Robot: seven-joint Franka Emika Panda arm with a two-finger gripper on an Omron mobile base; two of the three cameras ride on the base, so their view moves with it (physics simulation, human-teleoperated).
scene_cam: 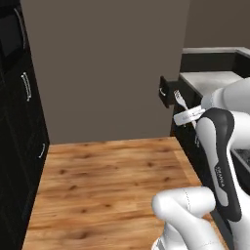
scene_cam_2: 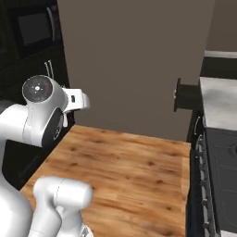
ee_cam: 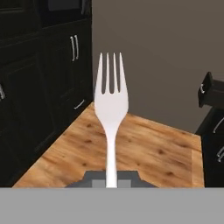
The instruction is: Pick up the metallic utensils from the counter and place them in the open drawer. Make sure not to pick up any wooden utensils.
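My gripper (ee_cam: 111, 180) is shut on the handle of a silvery fork (ee_cam: 110, 98), one of the metallic utensils, whose tines stand straight up in the hand view. From the left base view the fork (scene_cam: 178, 97) sticks up out of the gripper (scene_cam: 185, 111), held in the air just right of the open drawer (scene_cam: 165, 91). That drawer is a black box with a curved silver handle, jutting from the end of the pale counter (scene_cam: 210, 80). The drawer (scene_cam_2: 187, 97) and counter (scene_cam_2: 220, 99) sit far right of the arm in the right base view. The wooden utensils are out of view.
Tall black cabinets (scene_cam: 19, 122) with silver handles line the left side. Bare wooden floor (scene_cam: 112, 180) lies between them and the counter's black base. A dark stove top (scene_cam_2: 222, 157) sits on the near right, and a microwave (scene_cam_2: 34, 28) is built in at the upper left.
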